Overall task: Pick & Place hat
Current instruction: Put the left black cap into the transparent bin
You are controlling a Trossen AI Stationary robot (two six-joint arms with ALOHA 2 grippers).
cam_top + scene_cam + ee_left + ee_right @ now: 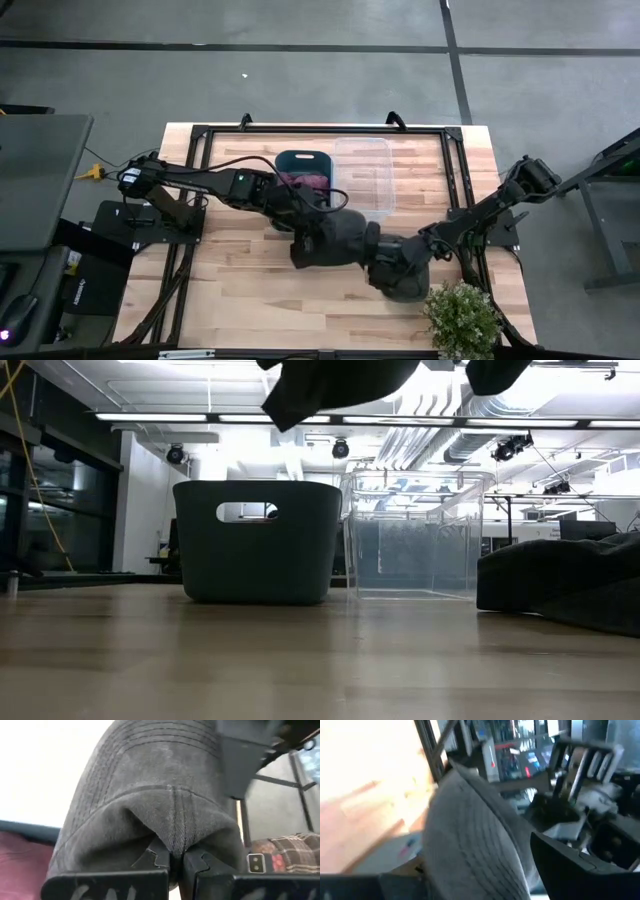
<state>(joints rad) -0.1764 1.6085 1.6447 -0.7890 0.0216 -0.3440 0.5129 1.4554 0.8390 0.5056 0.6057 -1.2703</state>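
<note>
A dark grey cap with a stitched brim hangs in the air over the middle of the table. In the low view it is well above the tabletop. My left gripper reaches in from the table's left and is shut on the cap. My right gripper reaches in from the right and sits close against the cap's other side. The cap's brim fills the right wrist view and hides where that gripper meets it. My left gripper pinches a fold of the cap's crown, at a stitched seam, between its two fingers. It comes at the cap from the table's left. The cap is lifted clear of the table, with the brim on the side away from the fingers.
A dark teal bin with maroon cloth inside stands at the far middle. A clear plastic box stands right of it. A dark heap lies on the table at the right. A potted plant stands at the near right.
</note>
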